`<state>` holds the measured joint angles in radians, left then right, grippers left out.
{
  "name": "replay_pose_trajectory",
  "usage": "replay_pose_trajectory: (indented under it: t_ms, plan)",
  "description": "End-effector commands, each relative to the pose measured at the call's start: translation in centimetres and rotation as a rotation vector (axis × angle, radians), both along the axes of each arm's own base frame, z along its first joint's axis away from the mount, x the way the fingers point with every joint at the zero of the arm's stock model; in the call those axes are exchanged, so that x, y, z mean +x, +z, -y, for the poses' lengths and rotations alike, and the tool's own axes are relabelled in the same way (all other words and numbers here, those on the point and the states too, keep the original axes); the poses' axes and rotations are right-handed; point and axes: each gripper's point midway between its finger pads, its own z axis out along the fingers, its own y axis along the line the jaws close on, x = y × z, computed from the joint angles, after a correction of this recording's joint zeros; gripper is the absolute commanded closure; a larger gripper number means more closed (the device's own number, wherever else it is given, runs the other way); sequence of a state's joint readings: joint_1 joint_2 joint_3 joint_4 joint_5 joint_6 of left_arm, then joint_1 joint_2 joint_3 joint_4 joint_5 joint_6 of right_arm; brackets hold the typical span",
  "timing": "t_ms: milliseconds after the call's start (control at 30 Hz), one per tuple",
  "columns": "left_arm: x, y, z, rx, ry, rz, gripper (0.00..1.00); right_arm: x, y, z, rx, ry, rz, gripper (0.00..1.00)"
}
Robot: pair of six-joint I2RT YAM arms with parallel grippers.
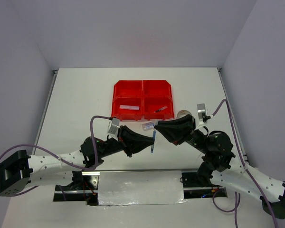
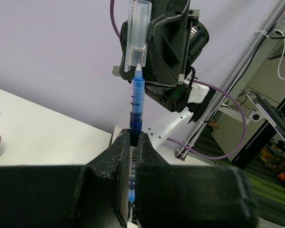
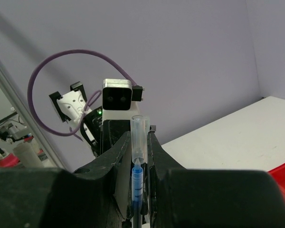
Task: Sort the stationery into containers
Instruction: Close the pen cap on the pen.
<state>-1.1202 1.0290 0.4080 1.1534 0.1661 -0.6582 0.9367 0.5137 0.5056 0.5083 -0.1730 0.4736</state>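
Near edge: both arms (image 1: pixel 52 164) are sticking out from the mount plate (image 1: pixel 133 187) here, elbows poking wide to either side, so it's looking crowded down low.
Table (image 1: pixel 76 104): white top is running back to the walls (image 1: pixel 133 33), which are closing it in at the far end and on both sides. Open room is lying left of the bins and along the far strip.
Bins (image 1: pixel 143 99): red two-by-two block is sitting mid-table, just beyond the two grippers and well apart from the walls.
Inside the bins: a pale item (image 1: pixel 129 107) is lying in the near-left one and a thin dark item (image 1: pixel 160 110) in the near-right. Can't tell what either is.
Tape (image 1: pixel 183 114): roll is sitting on the table just right of the bins, close by the right arm.
Left gripper (image 2: pixel 134 142): fingers are squeezing tight on the blue pen (image 2: pixel 137 102), holding it above the table in front of the bins.
Right gripper (image 3: pixel 138 142): fingers are pinching the clear cap (image 3: pixel 138 135), open end facing the pen.
Pen vs cap: tip is sitting right at the cap's mouth, lined up. Can't tell if they're touching.
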Motion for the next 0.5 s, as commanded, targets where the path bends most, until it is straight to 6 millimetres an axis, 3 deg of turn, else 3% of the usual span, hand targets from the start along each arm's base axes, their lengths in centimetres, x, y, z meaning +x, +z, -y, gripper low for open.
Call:
replay_pose_trajectory:
  t_ms: [0,467]
  plan:
    - [-0.3,3.1,-1.2,-0.098,0.012,0.066,1.00,-0.8,1.1,-0.1,0.013,0.029,0.041,0.88]
    - [-0.1,3.8,-2.0,-0.104,0.031,0.095,1.00,-0.9,-0.5,-0.9,-0.054,0.051,0.027,0.88]
